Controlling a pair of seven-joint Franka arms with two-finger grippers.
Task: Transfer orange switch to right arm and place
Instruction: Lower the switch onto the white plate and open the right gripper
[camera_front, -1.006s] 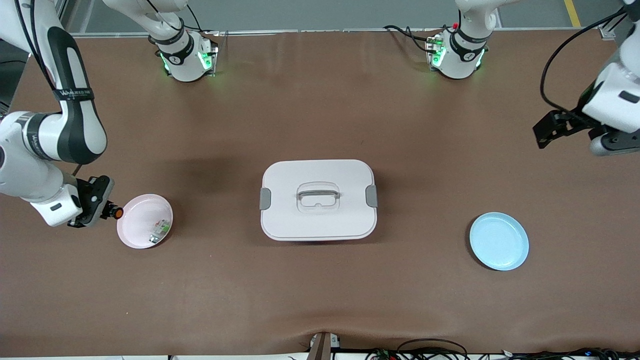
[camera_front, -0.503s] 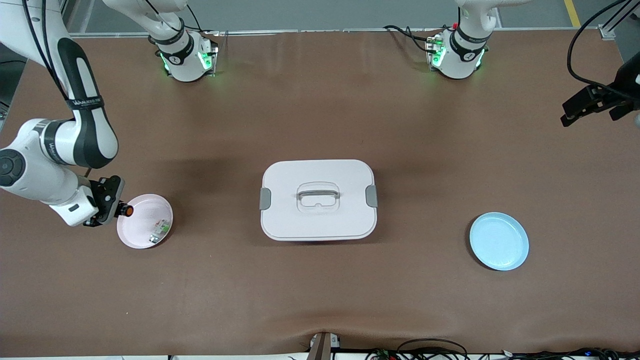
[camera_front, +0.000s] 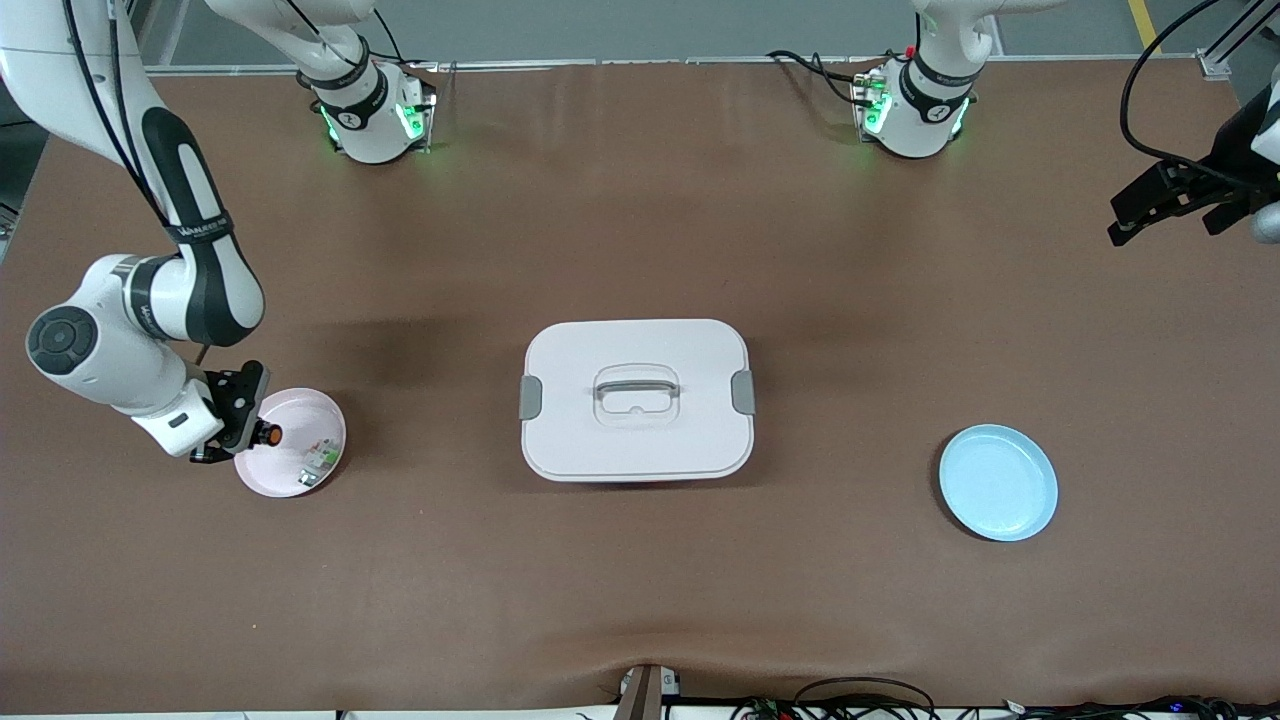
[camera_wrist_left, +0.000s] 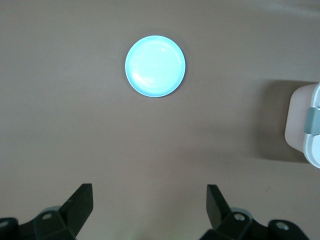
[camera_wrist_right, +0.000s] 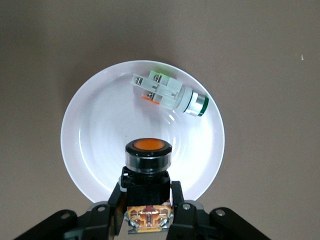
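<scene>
Right gripper (camera_front: 243, 420) moved orange switch (camera_front: 268, 434) over pink plate (camera_front: 300, 470).

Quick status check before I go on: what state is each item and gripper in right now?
orange switch: held over the pink plate
right gripper: shut on the switch
left gripper: open, holds nothing
pink plate: holds a green-and-white part
blue plate: holds nothing
white box: lid on

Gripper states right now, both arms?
Left gripper: open, empty, over bare table at the left arm's end.
Right gripper: shut on the small black orange-buttoned switch, over the pink plate.
</scene>
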